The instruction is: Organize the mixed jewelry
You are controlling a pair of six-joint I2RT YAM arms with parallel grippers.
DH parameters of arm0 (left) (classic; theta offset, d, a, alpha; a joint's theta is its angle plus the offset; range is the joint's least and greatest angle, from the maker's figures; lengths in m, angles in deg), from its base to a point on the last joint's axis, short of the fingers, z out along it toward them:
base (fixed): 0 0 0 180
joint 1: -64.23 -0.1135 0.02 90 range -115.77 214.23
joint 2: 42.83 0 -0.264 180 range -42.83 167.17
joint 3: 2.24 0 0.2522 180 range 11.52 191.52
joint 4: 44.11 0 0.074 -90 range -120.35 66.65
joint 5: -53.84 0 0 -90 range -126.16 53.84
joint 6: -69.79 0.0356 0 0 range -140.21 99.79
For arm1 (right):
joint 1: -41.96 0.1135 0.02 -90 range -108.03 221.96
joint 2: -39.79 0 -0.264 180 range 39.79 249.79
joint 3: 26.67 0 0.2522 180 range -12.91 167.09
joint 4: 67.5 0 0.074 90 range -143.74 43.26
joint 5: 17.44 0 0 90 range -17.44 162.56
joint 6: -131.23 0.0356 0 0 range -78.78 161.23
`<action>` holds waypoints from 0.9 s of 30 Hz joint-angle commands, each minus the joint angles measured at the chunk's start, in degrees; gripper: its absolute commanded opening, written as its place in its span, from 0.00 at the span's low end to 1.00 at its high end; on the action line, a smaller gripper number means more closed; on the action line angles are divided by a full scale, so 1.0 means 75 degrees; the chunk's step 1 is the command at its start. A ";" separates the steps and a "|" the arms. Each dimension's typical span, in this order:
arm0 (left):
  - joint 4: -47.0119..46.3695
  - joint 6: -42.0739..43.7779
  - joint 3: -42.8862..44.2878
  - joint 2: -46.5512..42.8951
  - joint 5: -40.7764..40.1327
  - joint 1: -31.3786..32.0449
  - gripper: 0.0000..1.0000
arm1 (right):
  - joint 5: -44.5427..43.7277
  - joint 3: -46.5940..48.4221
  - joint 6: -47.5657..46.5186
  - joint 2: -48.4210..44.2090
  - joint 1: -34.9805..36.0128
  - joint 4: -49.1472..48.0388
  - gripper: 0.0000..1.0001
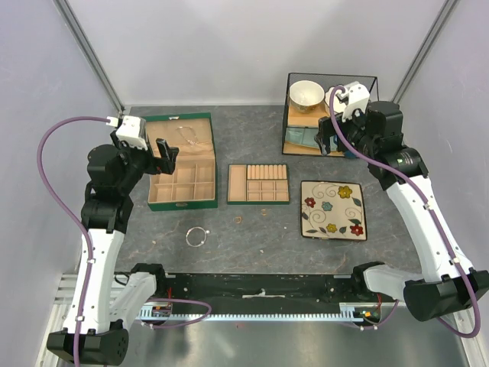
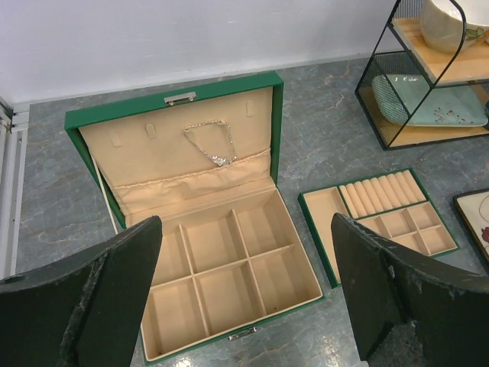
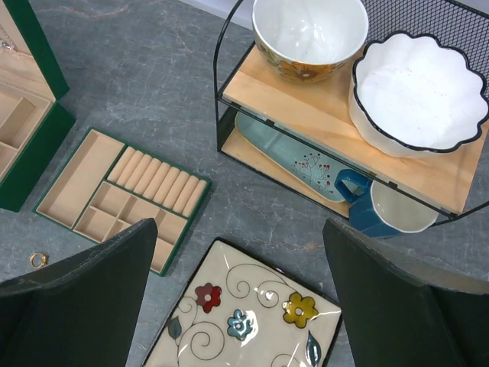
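The mixed jewelry lies scattered. A thin silver bangle (image 1: 197,236) rests on the table in front of the green jewelry box (image 1: 182,160). Two small gold pieces (image 1: 238,220) lie just in front of the tan compartment tray (image 1: 258,183), and one gold ring (image 3: 37,260) shows in the right wrist view. A fine chain necklace (image 2: 212,141) hangs inside the box's open lid. My left gripper (image 2: 246,229) hovers open above the box's empty compartments. My right gripper (image 3: 238,229) is open in the air between the flowered plate (image 3: 244,313) and the wire rack (image 3: 229,92), holding nothing.
The wire rack (image 1: 328,115) at the back right holds two bowls, a blue mug and a light-blue dish. The flowered square plate (image 1: 331,209) lies right of the tray. White walls enclose the table on three sides.
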 commanded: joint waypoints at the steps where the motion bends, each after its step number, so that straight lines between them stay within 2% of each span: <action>1: -0.0212 0.0095 -0.0002 -0.0047 0.0234 -0.0033 0.99 | -0.0010 -0.0072 -0.0100 -0.0050 0.0049 -0.0275 0.98; 15: -0.0189 0.0130 -0.0036 -0.0012 0.0292 -0.0033 0.99 | 0.0049 -0.0061 -0.0053 0.0020 0.0096 -0.0333 0.98; 23: 0.1215 0.1793 -0.0013 -0.0082 0.1720 -0.0021 0.98 | 0.0107 -0.0306 -0.0182 -0.0132 0.0143 -0.0333 0.98; 27: 0.2083 0.2508 -0.0071 -0.0141 0.2038 -0.0021 0.98 | 0.0119 -0.0412 -0.0170 -0.0132 0.0178 -0.0298 0.98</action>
